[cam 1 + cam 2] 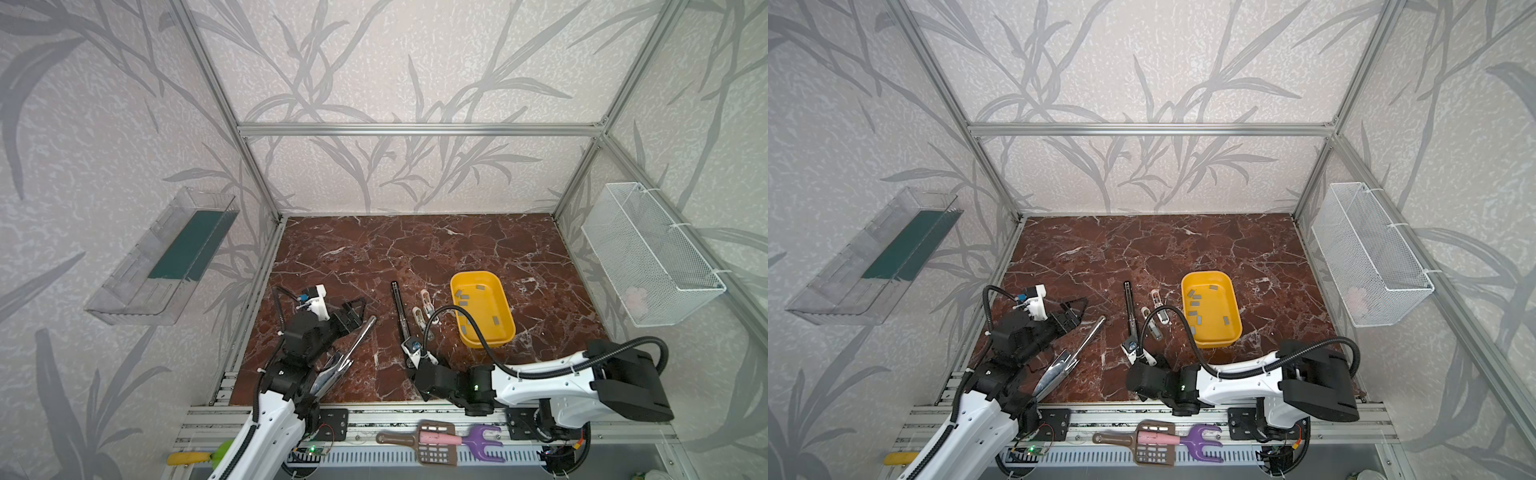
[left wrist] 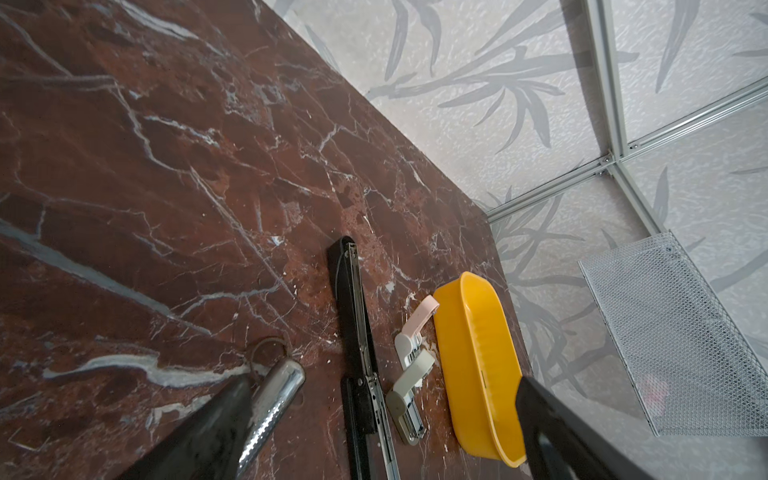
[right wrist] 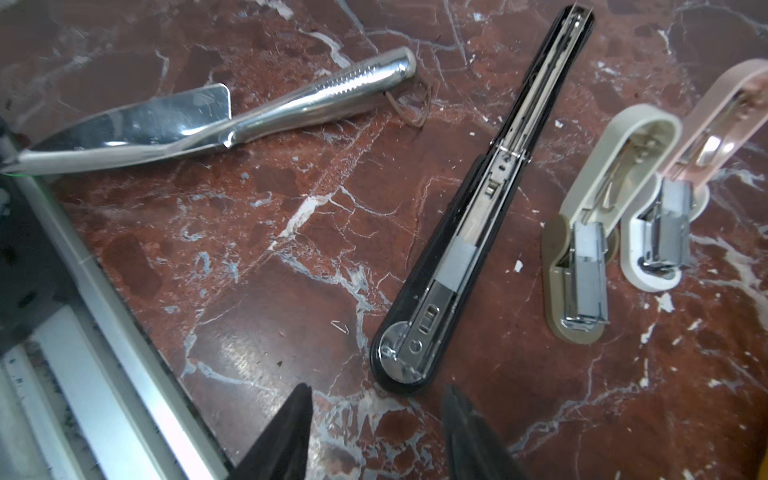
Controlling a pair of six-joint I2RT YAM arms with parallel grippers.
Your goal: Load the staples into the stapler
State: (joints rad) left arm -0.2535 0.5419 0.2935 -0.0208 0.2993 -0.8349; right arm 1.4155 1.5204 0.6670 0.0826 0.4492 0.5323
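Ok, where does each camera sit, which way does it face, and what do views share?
Top views: high over the front edge, looking down and back across the table; left arm and right arm show.
Left wrist: on the left arm, looking past its open fingers toward the black stapler and yellow tray.
Right wrist: on the right arm, looking down close at the black stapler; fingers at frame edge.
Shared: both wrist views show the black stapler, two small staplers and metal server.
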